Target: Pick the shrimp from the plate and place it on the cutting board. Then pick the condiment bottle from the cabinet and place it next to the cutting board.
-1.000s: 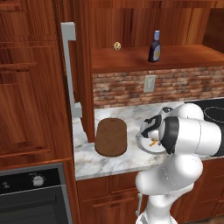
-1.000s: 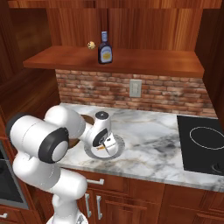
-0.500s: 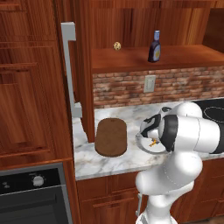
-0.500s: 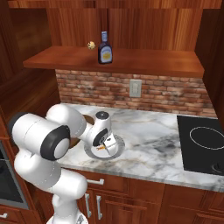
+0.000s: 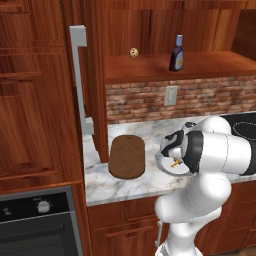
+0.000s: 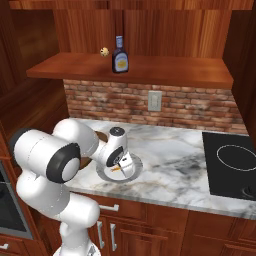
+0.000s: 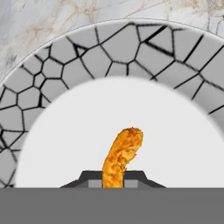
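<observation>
Gripper (image 7: 113,177) is clamped on the shrimp (image 7: 121,156), down low over the plate (image 7: 131,48). Hand view: both dark finger tips pinch the near end of the shrimp, the rest of the orange piece curving up over the plate's white centre, cracked-grey rim arcing around it. Can't tell from this angle whether the shrimp touches the plate or sits just clear of it.

Right base view: gripper (image 6: 121,164) points down into the plate (image 6: 134,172), orange shrimp (image 6: 116,169) at the tips. Left base view: shrimp (image 5: 174,162) is a small orange speck at the hand, plate (image 5: 165,167) mostly hidden behind the arm.

Cutting board (image 5: 127,156) lies flat on the marble counter (image 5: 105,182), just beside the plate on its left; nothing on it. In the right base view the arm covers most of the board (image 6: 101,136).

Condiment bottle (image 5: 176,53) stands upright on the cabinet (image 5: 210,64) shelf above the brick backsplash (image 5: 140,102). Small beige ball (image 5: 134,52) on the same shelf, well apart to the bottle's left.
</observation>
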